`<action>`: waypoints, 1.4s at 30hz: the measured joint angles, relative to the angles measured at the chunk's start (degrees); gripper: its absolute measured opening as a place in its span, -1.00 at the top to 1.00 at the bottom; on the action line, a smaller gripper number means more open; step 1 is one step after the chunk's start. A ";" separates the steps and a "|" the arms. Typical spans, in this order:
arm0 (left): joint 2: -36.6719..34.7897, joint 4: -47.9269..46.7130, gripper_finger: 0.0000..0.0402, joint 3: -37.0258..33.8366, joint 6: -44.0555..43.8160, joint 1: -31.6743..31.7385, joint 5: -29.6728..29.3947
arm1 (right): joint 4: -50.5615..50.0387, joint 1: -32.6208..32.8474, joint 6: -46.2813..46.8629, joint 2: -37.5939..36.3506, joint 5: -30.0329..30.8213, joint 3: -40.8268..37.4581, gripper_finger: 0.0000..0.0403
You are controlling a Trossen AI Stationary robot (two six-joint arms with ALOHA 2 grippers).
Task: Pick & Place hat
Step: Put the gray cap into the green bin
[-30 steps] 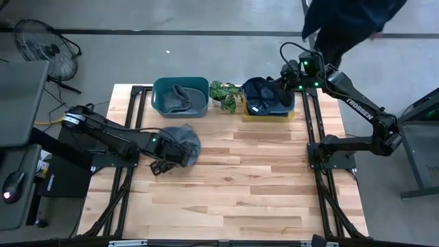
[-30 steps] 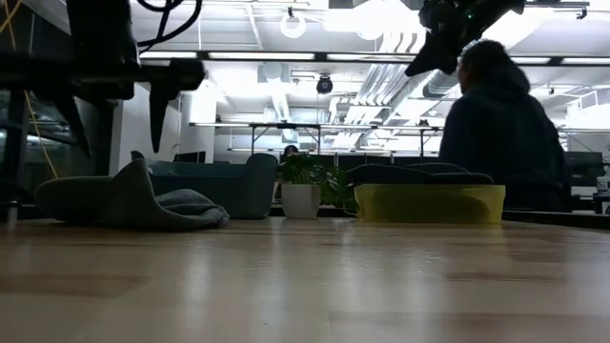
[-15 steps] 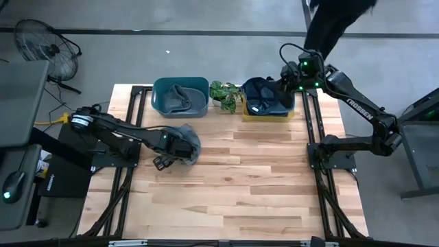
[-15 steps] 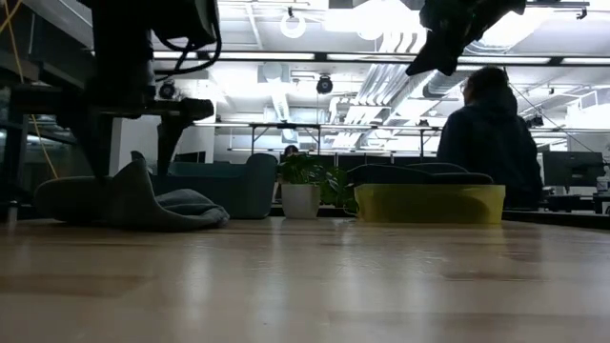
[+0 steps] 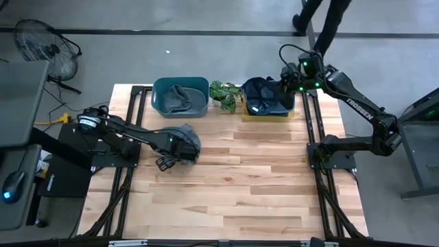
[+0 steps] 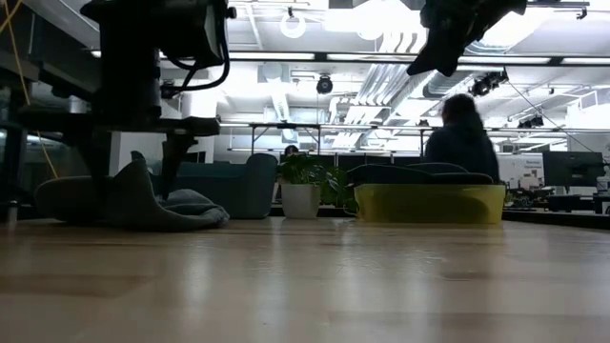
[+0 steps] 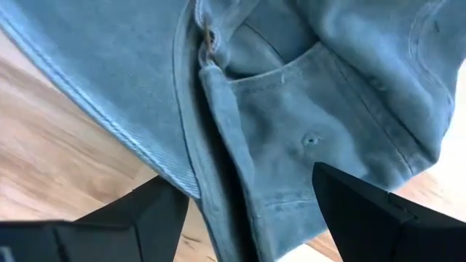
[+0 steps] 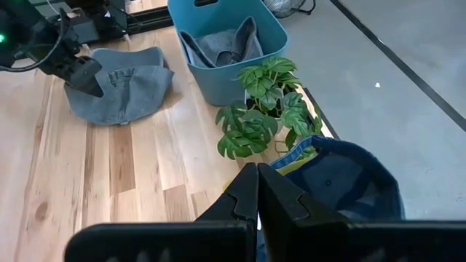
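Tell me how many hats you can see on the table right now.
3: a grey hat lying on the wood under the left gripper, a grey one in the teal bin, and a dark blue one in the yellow bin. Others could lie beneath them.

We see two dark, jointed arms; the right arm (image 5: 357, 110) bears white TROSSEN lettering and green indicator lights near its wrist.

Legible text: one item. "TROSSEN", white capitals, along forearm link of right arm (image 5: 358, 112), high view. No other readable label, number or sign on table, bins, hats or room fixtures in any view.
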 joint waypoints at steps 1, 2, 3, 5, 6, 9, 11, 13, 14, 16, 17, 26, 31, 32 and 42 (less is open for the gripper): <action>0.02 0.06 -0.38 0.00 0.48 0.00 -0.04 | 0.00 0.00 0.00 0.00 0.00 0.00 1.00; 0.04 -0.12 -0.34 0.00 0.65 0.00 -0.07 | 0.00 0.00 -0.02 0.00 0.00 0.00 1.00; 0.04 -0.19 -0.30 0.00 0.67 0.00 -0.16 | -0.02 0.00 0.00 0.00 0.00 0.00 1.00; 0.04 -0.09 -0.18 0.00 0.68 0.00 -0.33 | -0.02 0.00 -0.02 0.00 0.00 0.00 1.00; 0.04 -0.21 -0.11 0.00 0.86 0.00 -0.33 | -0.02 0.00 -0.02 0.00 0.01 0.00 1.00; 0.04 -0.38 0.14 0.00 1.80 0.00 -0.31 | -0.05 0.00 0.00 0.00 0.02 0.00 1.00; 0.04 -0.36 0.30 0.00 2.30 0.00 -0.28 | -0.29 0.00 -0.02 0.00 0.02 0.00 1.00; 0.04 -0.36 0.46 0.00 2.84 0.00 -0.28 | -0.76 0.00 0.00 0.00 0.02 0.00 1.00; 0.04 -0.36 0.54 0.00 3.39 0.00 -0.30 | -0.95 0.00 -0.02 0.00 0.02 0.00 1.00; 0.04 -0.41 0.71 0.00 5.16 0.00 -0.28 | -1.28 0.00 -0.02 0.00 0.02 0.00 1.00; 0.04 -0.49 0.79 0.00 5.76 0.00 -0.28 | -1.33 0.00 -0.02 0.00 0.02 0.00 1.00; 0.04 -1.46 0.96 0.00 13.24 -0.06 1.53 | -1.33 0.00 0.42 -0.23 0.04 0.00 1.00; 0.04 -1.35 0.96 0.00 19.22 -0.48 2.32 | -1.31 0.00 0.99 -1.71 0.17 0.00 1.00; -0.29 -1.14 0.96 0.00 20.76 -0.86 2.47 | -1.30 0.00 1.65 -2.08 0.21 0.00 1.00; -2.22 -7.09 0.96 10.02 45.14 -4.08 -0.24 | -1.27 0.00 9.29 -6.05 0.04 0.02 1.00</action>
